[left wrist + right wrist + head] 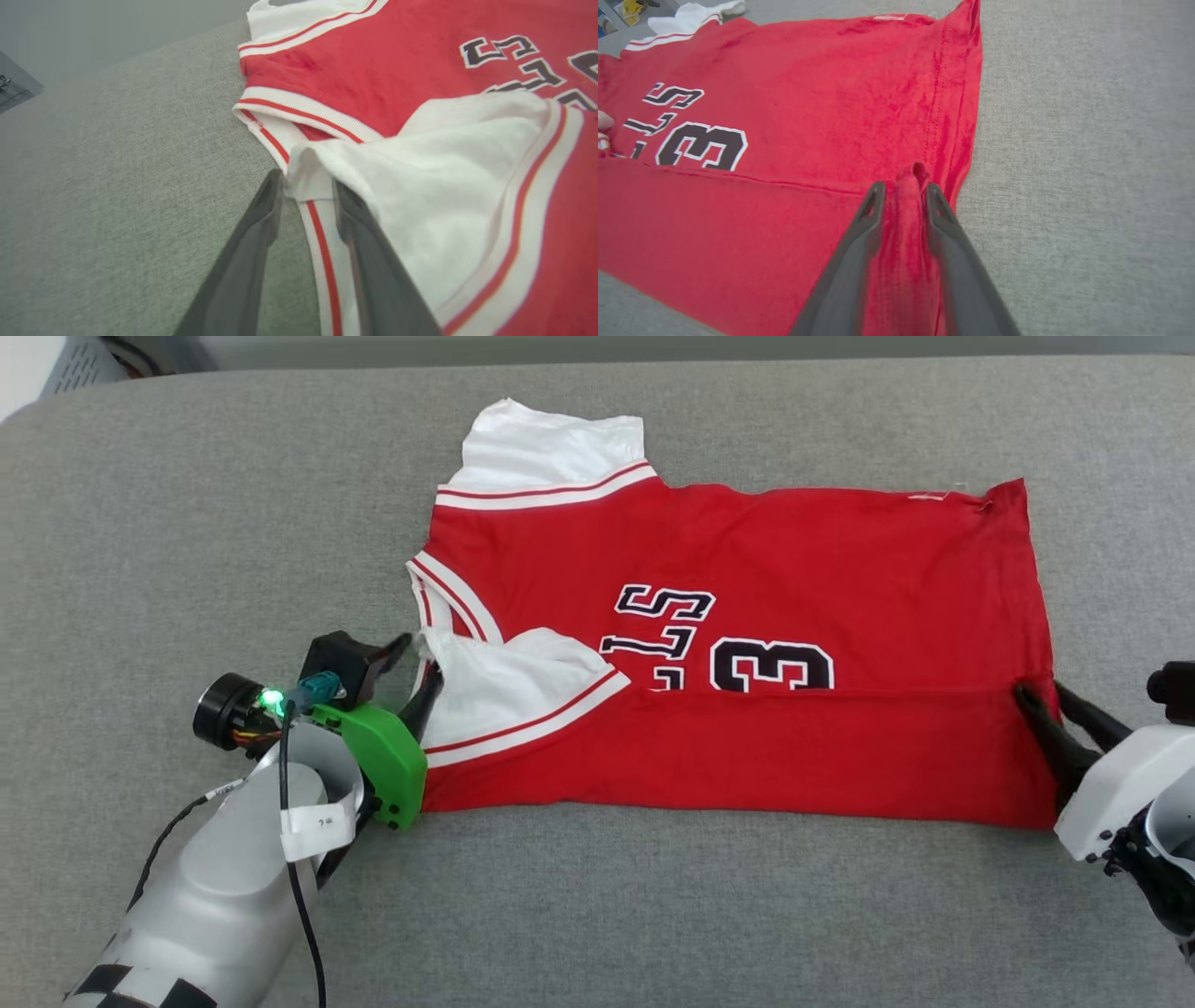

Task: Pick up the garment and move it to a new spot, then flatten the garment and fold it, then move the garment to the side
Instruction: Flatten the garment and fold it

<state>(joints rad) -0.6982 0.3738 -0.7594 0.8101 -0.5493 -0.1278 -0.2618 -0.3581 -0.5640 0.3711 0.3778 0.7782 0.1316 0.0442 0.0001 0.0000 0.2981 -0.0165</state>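
Note:
The garment [747,551], a red jersey with white sleeves and black lettering, lies flat on the grey cushion, its near long edge folded up over the number. My left gripper [418,658] is at the collar end, its fingers parted around the edge of the near white sleeve. In the left wrist view the left gripper [307,182] has a gap between its jaws, with the sleeve's edge and striped trim of the garment [373,70] lying in it. My right gripper [1039,691] is at the hem end. There the right gripper [904,186] straddles a raised ridge of the garment [831,93], jaws apart.
The grey upholstered surface [187,523] runs wide on every side of the jersey, with its back edge along the top of the head view. A pale perforated object [84,359] sits beyond the far left corner.

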